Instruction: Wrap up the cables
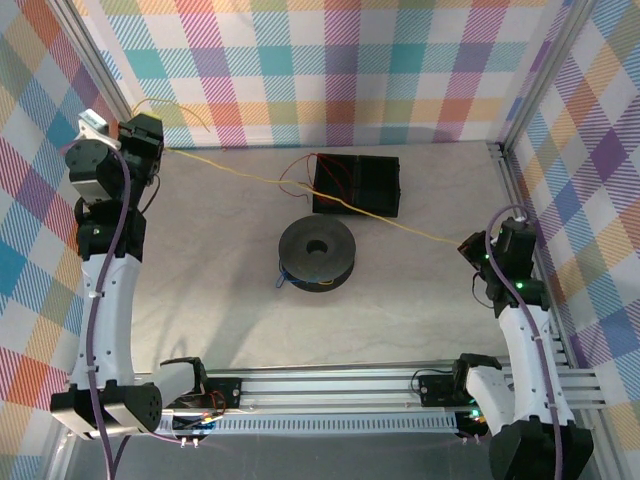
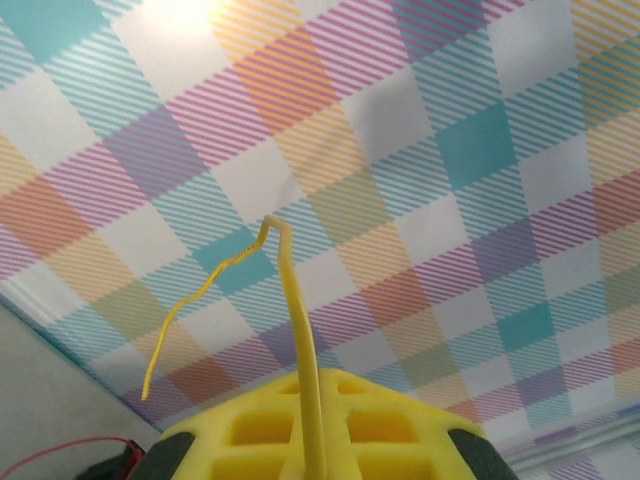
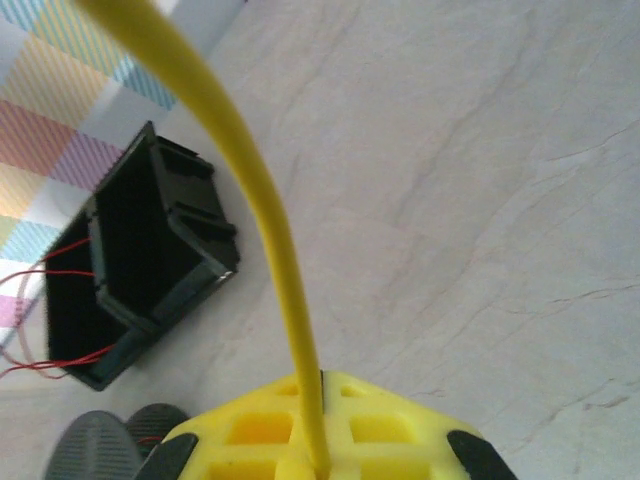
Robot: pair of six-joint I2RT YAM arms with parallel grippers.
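We list one yellow cable [image 3: 283,265] drawn in a line above the surface [image 1: 220,260]. It crosses the near edge of the black tray [image 1: 370,185] and is pinched between the closed fingers of the left hand [image 1: 150,148] at the far left corner and of the right hand [image 1: 472,245] by the right wall. Its free end kinks downward beyond the left hand, against the checked wall [image 2: 450,150]. We also list thin red cables [image 3: 70,272] looping in and beside the tray, apart from both hands, and a black spool [image 1: 300,240] lying just nearer than the tray.

Both arms [image 1: 118,300] are white with black joints, purple cables [image 1: 121,215] alongside, yellow gridded fingers [image 2: 250,430].
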